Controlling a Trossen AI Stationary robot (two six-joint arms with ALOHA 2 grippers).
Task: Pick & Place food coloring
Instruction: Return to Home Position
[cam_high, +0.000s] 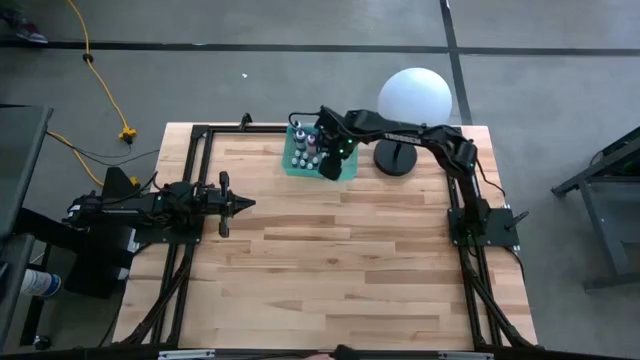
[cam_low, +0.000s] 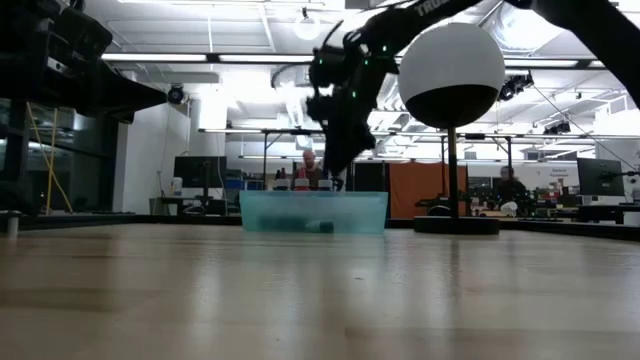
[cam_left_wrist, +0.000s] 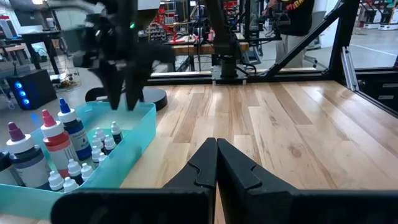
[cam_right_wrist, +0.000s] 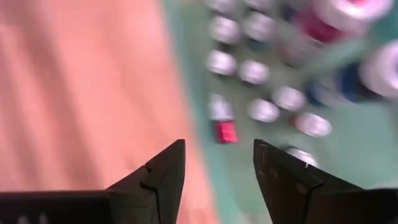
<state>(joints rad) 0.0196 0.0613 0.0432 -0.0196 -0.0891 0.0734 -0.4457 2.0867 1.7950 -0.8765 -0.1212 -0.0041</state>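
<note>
Bottles (cam_left_wrist: 57, 140) in tray (cam_left_wrist: 138, 138): light, rigid, likely slick, best pinched mid-body; right gripper (cam_right_wrist: 219, 148) spread empty above, left gripper (cam_left_wrist: 216, 144) closed.

Grey concrete floor (cam_high: 300, 90) all round the pale plank table (cam_high: 340, 270). A dark seam line (cam_high: 300, 46) runs across the top of the overhead frame, and a yellow cable (cam_high: 103, 80) snakes down at upper left. At the right edge, a grey metal frame (cam_high: 590, 178). Down at table level: a big open workshop, strip lights (cam_low: 160, 57) across the ceiling, dark monitors (cam_low: 195, 170) left of centre, an orange panel (cam_low: 410, 190) right of centre, a person (cam_low: 310, 165) seated far back, mid-frame.
</note>
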